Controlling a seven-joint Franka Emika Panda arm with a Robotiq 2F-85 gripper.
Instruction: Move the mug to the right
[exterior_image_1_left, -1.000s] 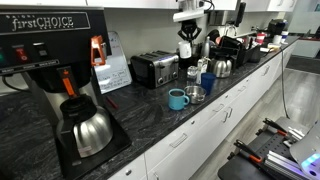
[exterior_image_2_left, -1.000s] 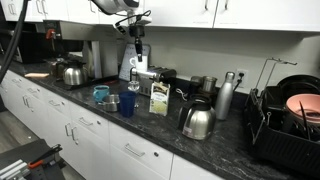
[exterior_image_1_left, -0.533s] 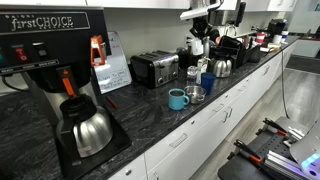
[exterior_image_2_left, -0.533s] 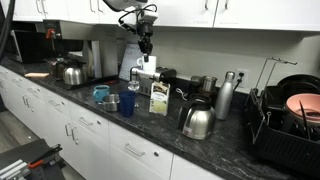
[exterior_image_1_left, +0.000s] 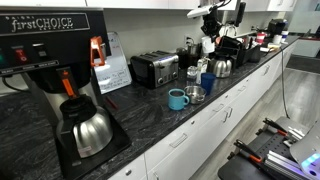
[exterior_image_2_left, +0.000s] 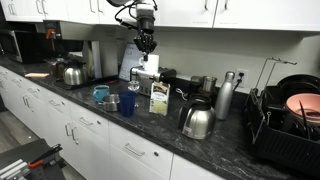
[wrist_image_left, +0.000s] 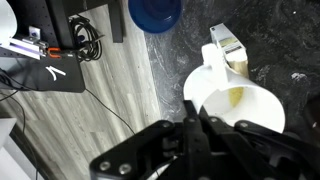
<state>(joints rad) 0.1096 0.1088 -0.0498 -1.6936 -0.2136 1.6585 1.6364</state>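
Note:
The white mug (wrist_image_left: 240, 100) is right of centre in the wrist view, its loop handle toward the upper left and its rim between my jaws. My gripper (wrist_image_left: 195, 122) is shut on the mug's rim. In both exterior views the gripper (exterior_image_1_left: 210, 24) (exterior_image_2_left: 146, 42) hangs high above the dark counter, just under the wall cabinets, and the mug can be seen in it. The teal-blue mug (exterior_image_1_left: 177, 98) (exterior_image_2_left: 101, 94) and the taller dark blue cup (exterior_image_1_left: 207, 82) (exterior_image_2_left: 127, 102) stand on the counter below.
A small steel cup (exterior_image_1_left: 194, 93) stands between the teal mug and the blue cup. A carton (exterior_image_2_left: 158, 97), a steel carafe (exterior_image_2_left: 197, 120), a kettle (exterior_image_1_left: 222, 66), a toaster (exterior_image_1_left: 154, 68) and a dish rack (exterior_image_2_left: 290, 120) crowd the counter. White cabinets (exterior_image_2_left: 230, 12) hang overhead.
My gripper has moved sideways and slightly up near the cabinets, carrying the white mug with it. The things on the counter have not moved.

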